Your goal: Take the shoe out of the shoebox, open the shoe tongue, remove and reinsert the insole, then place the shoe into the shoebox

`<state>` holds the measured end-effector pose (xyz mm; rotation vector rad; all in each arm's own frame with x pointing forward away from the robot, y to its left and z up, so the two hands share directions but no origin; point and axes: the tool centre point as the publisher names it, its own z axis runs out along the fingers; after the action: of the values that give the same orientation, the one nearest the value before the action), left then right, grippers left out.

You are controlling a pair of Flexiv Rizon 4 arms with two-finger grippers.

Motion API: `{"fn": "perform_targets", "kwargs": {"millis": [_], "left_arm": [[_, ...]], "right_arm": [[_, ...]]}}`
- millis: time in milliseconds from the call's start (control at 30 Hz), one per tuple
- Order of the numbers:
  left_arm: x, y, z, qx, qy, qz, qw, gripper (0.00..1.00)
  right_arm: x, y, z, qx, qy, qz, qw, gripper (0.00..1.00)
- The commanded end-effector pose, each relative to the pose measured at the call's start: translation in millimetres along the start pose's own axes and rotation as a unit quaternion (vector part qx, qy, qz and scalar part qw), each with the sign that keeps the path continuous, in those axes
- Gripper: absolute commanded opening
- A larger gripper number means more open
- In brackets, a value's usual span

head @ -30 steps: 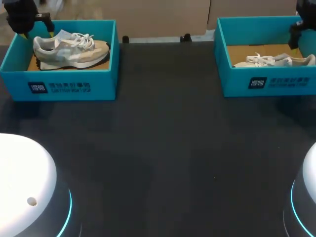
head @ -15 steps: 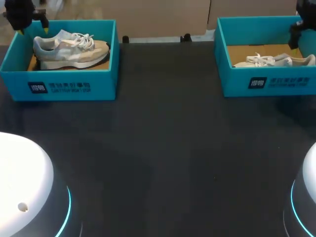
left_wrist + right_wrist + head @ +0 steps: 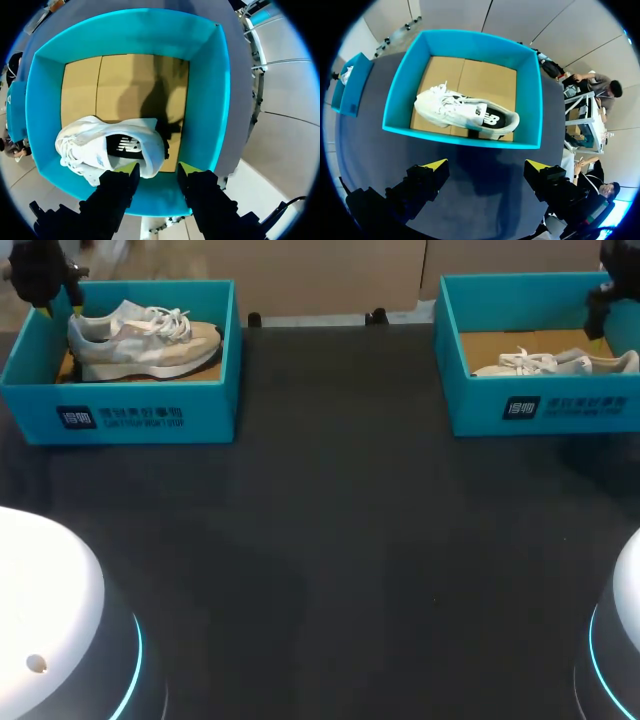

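The left hand, half closed, hovers above the heel of the sneaker in the left shoebox. It should descend straight, staying clear of the box wall, and clench on the heel collar.

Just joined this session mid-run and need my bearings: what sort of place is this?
Probably a robot test bench: dark table, left shoebox and right shoebox, each holding a sneaker.
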<state>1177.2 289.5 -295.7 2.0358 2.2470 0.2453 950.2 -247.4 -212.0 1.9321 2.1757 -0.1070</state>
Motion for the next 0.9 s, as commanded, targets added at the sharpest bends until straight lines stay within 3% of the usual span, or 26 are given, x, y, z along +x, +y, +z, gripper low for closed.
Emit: {"fn": "perform_targets", "kwargs": {"millis": [33, 300, 367, 433, 500, 633, 700, 900], "left_arm": [[2.2, 2, 8, 0.010, -0.002, -0.004, 1.000, 0.49], [2.7, 2, 17, 0.014, 0.002, 0.002, 1.000, 0.50], [3.0, 2, 21, 0.019, 0.003, 0.001, 1.000, 0.61], [2.5, 2, 23, 0.023, 0.002, -0.004, 1.000, 0.85], [1.3, 1, 24, 0.023, 0.002, -0.003, 1.000, 0.82], [-1.7, 1, 28, 0.031, 0.001, -0.004, 1.000, 0.91], [-2.0, 2, 32, 0.038, 0.002, -0.006, 0.999, 0.85], [-1.1, 6, 44, 0.061, 0.004, -0.009, 0.998, 0.87]], "right_arm": [[0.0, -0.3, 0, 0.000, 0.000, 0.000, 1.000, 1.00], [0.0, -0.3, 0, 0.000, 0.000, 0.000, 1.000, 1.00], [0.0, -0.3, 0, 0.000, 0.000, 0.000, 1.000, 1.00], [0.0, -0.3, 0, 0.000, 0.000, 0.000, 1.000, 1.00], [0.0, -0.3, 0, 0.000, 0.000, 0.000, 1.000, 1.00], [0.0, -0.3, 0, 0.000, 0.000, 0.000, 1.000, 1.00], [0.0, -0.3, 0, 0.000, 0.000, 0.000, 1.000, 1.00], [0.0, -0.3, 0, 0.000, 0.000, 0.000, 1.000, 1.00]]}}
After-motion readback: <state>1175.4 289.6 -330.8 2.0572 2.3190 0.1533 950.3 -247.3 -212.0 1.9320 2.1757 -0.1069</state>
